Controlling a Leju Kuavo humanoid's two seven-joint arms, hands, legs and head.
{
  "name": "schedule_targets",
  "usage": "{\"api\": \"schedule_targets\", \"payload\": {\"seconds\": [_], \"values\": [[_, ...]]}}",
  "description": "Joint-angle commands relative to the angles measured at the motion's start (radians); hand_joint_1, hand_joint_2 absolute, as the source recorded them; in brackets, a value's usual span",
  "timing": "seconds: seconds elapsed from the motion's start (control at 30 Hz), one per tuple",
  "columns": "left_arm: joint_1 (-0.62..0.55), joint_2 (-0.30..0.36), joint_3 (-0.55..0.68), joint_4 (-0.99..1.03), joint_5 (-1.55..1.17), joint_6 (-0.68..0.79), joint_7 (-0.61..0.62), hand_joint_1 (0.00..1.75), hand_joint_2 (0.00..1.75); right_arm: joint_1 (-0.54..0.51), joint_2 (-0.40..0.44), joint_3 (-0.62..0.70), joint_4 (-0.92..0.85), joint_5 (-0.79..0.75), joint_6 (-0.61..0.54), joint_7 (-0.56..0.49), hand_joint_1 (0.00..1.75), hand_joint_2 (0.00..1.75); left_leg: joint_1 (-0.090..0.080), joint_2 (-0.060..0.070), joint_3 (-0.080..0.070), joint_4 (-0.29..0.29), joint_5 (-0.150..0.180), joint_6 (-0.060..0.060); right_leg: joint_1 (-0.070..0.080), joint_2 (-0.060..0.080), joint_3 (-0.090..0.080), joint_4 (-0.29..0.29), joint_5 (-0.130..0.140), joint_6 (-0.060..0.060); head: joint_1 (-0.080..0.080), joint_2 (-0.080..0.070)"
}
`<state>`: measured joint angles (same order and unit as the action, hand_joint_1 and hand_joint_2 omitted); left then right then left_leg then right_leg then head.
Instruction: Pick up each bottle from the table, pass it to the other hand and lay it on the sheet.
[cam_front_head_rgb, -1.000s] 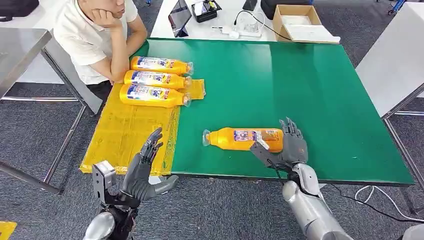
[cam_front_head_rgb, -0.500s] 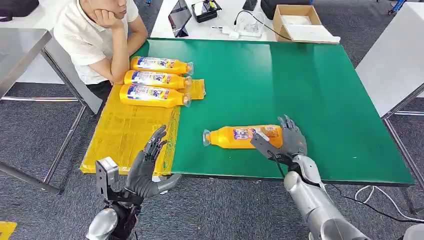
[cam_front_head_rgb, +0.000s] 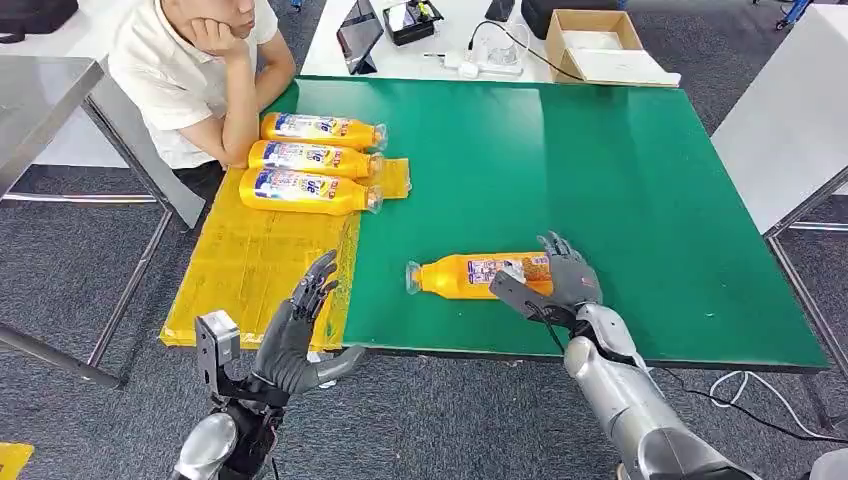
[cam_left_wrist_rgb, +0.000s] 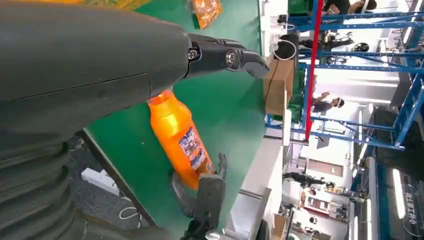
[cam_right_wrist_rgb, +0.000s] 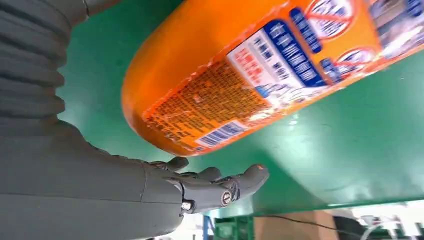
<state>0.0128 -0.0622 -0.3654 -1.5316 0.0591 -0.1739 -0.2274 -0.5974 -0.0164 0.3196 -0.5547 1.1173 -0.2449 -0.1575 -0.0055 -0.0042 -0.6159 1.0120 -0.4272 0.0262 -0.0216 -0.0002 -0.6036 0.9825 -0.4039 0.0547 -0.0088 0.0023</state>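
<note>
**Right hand at bottle base, not gripping**

I see the orange bottle (cam_front_head_rgb: 478, 275) lying on its side on the green table (cam_front_head_rgb: 620, 180), cap toward the yellow sheet (cam_front_head_rgb: 250, 265). Right hand (cam_front_head_rgb: 560, 285) cups its base, fingers spread, nothing held. Left hand (cam_front_head_rgb: 295, 335) hovers released at the sheet's near edge. Three bottles (cam_front_head_rgb: 310, 160) lie on the sheet.

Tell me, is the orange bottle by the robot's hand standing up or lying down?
Lying down. The orange bottle rests on its side on the green table, its cap toward the yellow sheet.
</note>
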Motion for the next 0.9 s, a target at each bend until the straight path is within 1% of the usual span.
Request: {"api": "schedule_targets", "payload": {"seconds": [0.03,0.1,0.13,0.2,0.23,0.27,0.3,0.33,0.4,0.47,0.5,0.53,0.57,0.6,0.63,0.67,0.73,0.77,0.8,0.83,0.9], "values": [[-0.064,-0.008,-0.038,0.098,0.008,-0.009,0.001,0.0,1.75,-0.098,0.039,0.079,0.111,0.012,0.013,-0.006,0.0,1.75,0.001,0.002,0.004,0.0,-0.002,-0.002,0.001,0.001,0.003,0.0,-0.001,-0.003,0.0,0.0],[-0.064,-0.008,-0.038,0.098,0.008,-0.009,0.001,0.0,1.75,-0.098,0.039,0.079,0.111,0.012,0.013,-0.006,0.0,1.75,0.001,0.001,0.002,0.0,-0.001,-0.001,0.001,0.001,0.002,0.0,-0.001,-0.002,0.0,0.0],[-0.064,-0.008,-0.038,0.098,0.008,-0.009,0.001,0.0,1.75,-0.098,0.039,0.079,0.111,0.012,0.013,-0.006,0.0,1.75,0.001,0.001,0.005,0.0,-0.002,-0.002,0.001,0.0,0.004,0.0,-0.002,-0.003,0.0,0.0],[-0.065,-0.007,-0.041,0.098,0.008,-0.009,0.001,0.0,1.75,-0.098,0.038,0.082,0.115,0.013,0.012,-0.004,0.0,1.75,0.0,0.0,0.002,-0.001,0.0,-0.001,0.001,0.0,0.002,0.0,-0.001,-0.001,0.0,0.0],[-0.064,-0.006,-0.041,0.098,0.008,-0.009,0.001,0.0,1.75,-0.098,0.037,0.083,0.116,0.013,0.011,-0.005,0.0,1.75,0.001,0.0,0.004,0.0,-0.002,-0.002,0.001,0.0,0.004,0.0,-0.002,-0.002,0.0,0.0],[-0.065,-0.005,-0.043,0.098,0.01,-0.011,0.0,0.0,1.75,-0.101,0.036,0.088,0.122,0.015,0.023,-0.004,0.0,1.75,0.001,0.0,0.003,0.0,-0.001,-0.001,0.001,0.0,0.002,0.0,-0.001,-0.002,0.0,0.0],[-0.066,-0.005,-0.043,0.097,0.012,-0.011,-0.001,0.0,1.75,-0.103,0.035,0.094,0.127,0.02,0.028,0.001,0.0,1.75,0.001,0.0,0.004,0.0,-0.002,-0.002,0.002,0.0,0.005,0.0,-0.002,-0.003,0.0,0.0],[-0.067,-0.004,-0.045,0.099,0.015,-0.012,-0.001,0.0,1.75,-0.104,0.033,0.1,0.134,0.023,0.035,0.01,0.0,1.75,0.0,0.0,0.002,-0.001,0.0,-0.001,0.0,0.0,0.002,0.0,-0.001,-0.002,0.0,0.0],[-0.07,-0.005,-0.046,0.1,0.015,-0.013,-0.001,0.0,1.75,-0.102,0.03,0.102,0.141,0.024,0.041,0.011,0.0,1.75,0.002,0.001,0.005,0.0,-0.002,-0.002,0.002,0.0,0.006,-0.001,-0.002,-0.003,0.0,0.0],[-0.073,-0.004,-0.048,0.105,0.018,-0.013,-0.001,0.0,1.75,-0.105,0.026,0.107,0.159,0.027,0.057,0.015,0.0,1.75,0.001,-0.001,0.003,0.0,-0.001,-0.001,0.001,-0.001,0.003,0.0,-0.001,-0.002,0.0,0.0],[-0.076,-0.003,-0.052,0.108,0.021,-0.013,0.0,0.0,1.75,-0.114,0.025,0.117,0.181,0.028,0.095,0.021,0.0,1.75,0.001,-0.001,0.004,0.0,-0.001,-0.002,0.002,-0.001,0.005,0.0,-0.002,-0.003,0.0,0.0],[-0.08,-0.001,-0.054,0.112,0.022,-0.013,0.0,0.0,1.75,-0.117,0.021,0.121,0.187,0.026,0.11,0.019,0.0,1.75,0.001,-0.001,0.003,0.0,-0.001,-0.002,0.001,-0.001,0.004,0.0,-0.001,-0.002,0.0,0.0],[-0.085,0.002,-0.059,0.117,0.022,-0.013,0.0,0.0,1.75,-0.129,0.012,0.133,0.206,0.027,0.169,0.042,0.42,1.75,0.001,0.0,0.004,0.0,-0.001,-0.002,0.001,-0.001,0.004,0.0,-0.002,-0.003,0.0,0.0],[-0.087,0.003,-0.059,0.12,0.023,-0.012,0.0,0.0,1.75,-0.136,0.006,0.138,0.217,0.026,0.198,0.05,1.61,1.75,0.001,-0.001,0.003,0.0,-0.001,-0.001,0.001,-0.001,0.003,0.0,-0.001,-0.002,0.0,0.0],[-0.089,0.004,-0.058,0.121,0.023,-0.012,0.0,0.0,1.75,-0.142,0.0,0.14,0.222,0.024,0.213,0.055,1.69,1.75,0.0,-0.001,0.002,0.0,0.0,-0.001,0.0,-0.001,0.002,0.0,-0.001,-0.001,0.0,0.0],[-0.089,0.005,-0.058,0.121,0.023,-0.012,0.0,0.0,1.75,-0.143,-0.002,0.14,0.222,0.024,0.214,0.054,1.69,1.75,0.001,-0.001,0.004,0.0,-0.001,-0.002,0.001,-0.002,0.004,0.0,-0.001,-0.003,0.0,0.0],[-0.089,0.005,-0.057,0.121,0.023,-0.012,0.0,0.0,1.75,-0.144,-0.004,0.14,0.222,0.024,0.214,0.053,1.69,1.75,0.001,-0.001,0.003,0.0,0.0,-0.001,0.001,-0.001,0.003,-0.001,-0.001,-0.002,0.0,0.0],[-0.089,0.005,-0.057,0.121,0.023,-0.012,0.0,0.0,1.75,-0.144,-0.004,0.14,0.222,0.024,0.214,0.053,1.69,1.75,0.003,-0.001,0.007,0.0,-0.002,-0.003,0.003,-0.002,0.008,-0.001,-0.003,-0.004,0.0,0.0],[-0.089,0.005,-0.057,0.121,0.023,-0.012,0.0,0.0,1.75,-0.144,-0.004,0.14,0.222,0.024,0.214,0.053,1.69,1.75,0.001,-0.002,0.005,-0.001,0.0,-0.002,0.002,-0.003,0.006,-0.002,-0.001,-0.002,0.0,0.0],[-0.089,0.005,-0.057,0.121,0.023,-0.012,0.0,0.0,1.75,-0.144,-0.004,0.14,0.222,0.024,0.214,0.053,1.69,1.75,0.002,-0.003,0.007,-0.001,-0.001,-0.002,0.002,-0.003,0.008,-0.002,-0.002,-0.003,0.0,0.0],[-0.089,0.005,-0.057,0.121,0.023,-0.012,0.0,0.0,1.75,-0.144,-0.004,0.14,0.222,0.024,0.214,0.053,1.69,1.75,0.002,-0.002,0.006,-0.001,-0.001,-0.002,0.002,-0.002,0.007,-0.002,-0.001,-0.003,0.0,0.0]]}}
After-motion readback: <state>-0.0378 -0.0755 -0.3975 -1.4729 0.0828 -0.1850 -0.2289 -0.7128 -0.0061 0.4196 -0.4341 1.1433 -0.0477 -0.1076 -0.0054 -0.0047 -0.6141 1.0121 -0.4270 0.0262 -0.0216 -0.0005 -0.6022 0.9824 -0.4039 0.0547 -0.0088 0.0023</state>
